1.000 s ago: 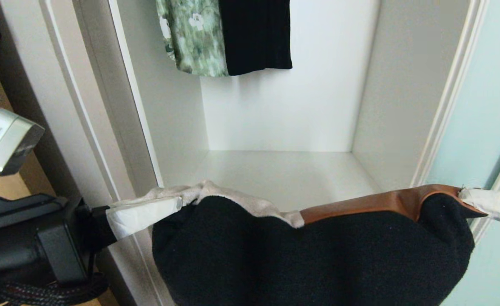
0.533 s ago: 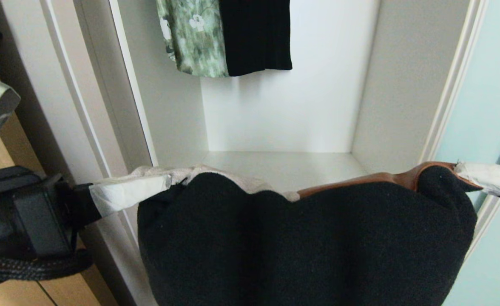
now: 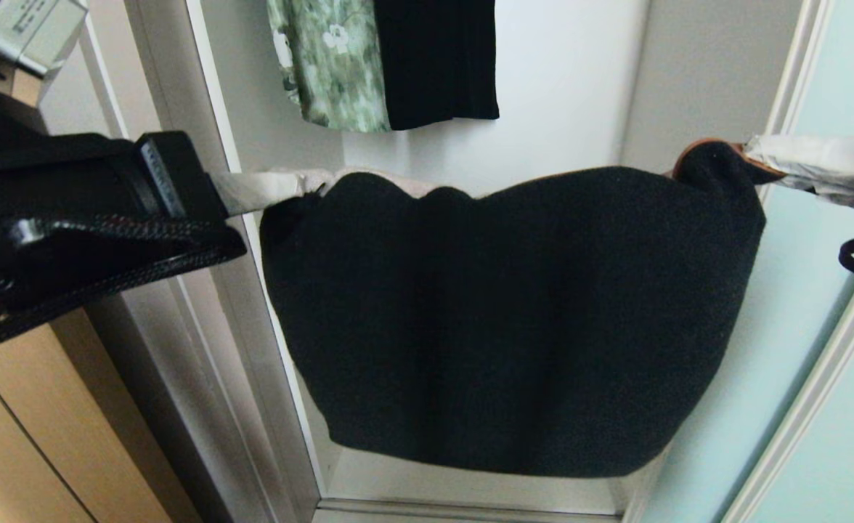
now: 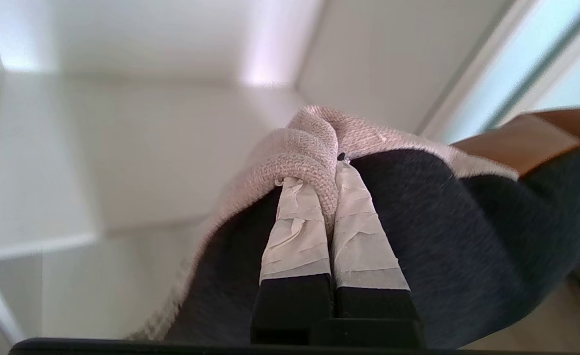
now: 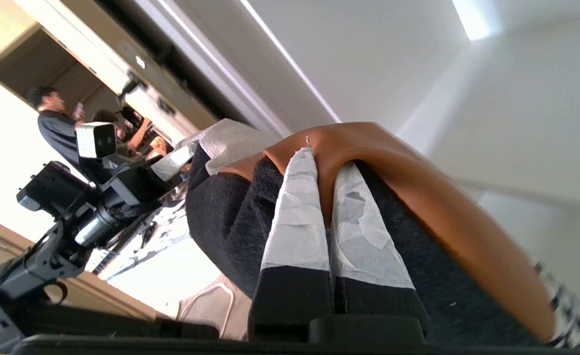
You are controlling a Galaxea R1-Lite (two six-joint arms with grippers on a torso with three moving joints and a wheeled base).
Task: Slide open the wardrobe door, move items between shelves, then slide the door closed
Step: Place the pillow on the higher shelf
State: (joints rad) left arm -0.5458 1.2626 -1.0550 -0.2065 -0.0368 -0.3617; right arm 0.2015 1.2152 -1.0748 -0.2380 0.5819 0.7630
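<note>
The cushion (image 3: 507,319) hangs in the wardrobe opening, black back toward me, stretched between both grippers. My left gripper (image 3: 303,185) is shut on its off-white upper corner (image 4: 309,143), the fabric pinched between the taped fingers (image 4: 297,231). On the other side, my right gripper (image 3: 750,152) is shut on the rust-orange corner (image 5: 369,148). In the wrist views the left gripper (image 4: 327,175) and right gripper (image 5: 325,160) each show cloth bunched at the tips. The sliding wardrobe door (image 3: 797,349) stands slid aside on the right. A white shelf (image 4: 137,153) lies beyond the cushion; in the head view the cushion hides it.
A green floral garment (image 3: 329,65) and a black one (image 3: 438,58) hang at the top of the white interior. The tan wooden door (image 3: 35,436) is at the left. People (image 5: 53,123) stand in the room behind, seen in the right wrist view.
Both grippers have risen with the cushion. It has gone from sagging below the shelf's front to hanging high in the opening, covering the shelf.
</note>
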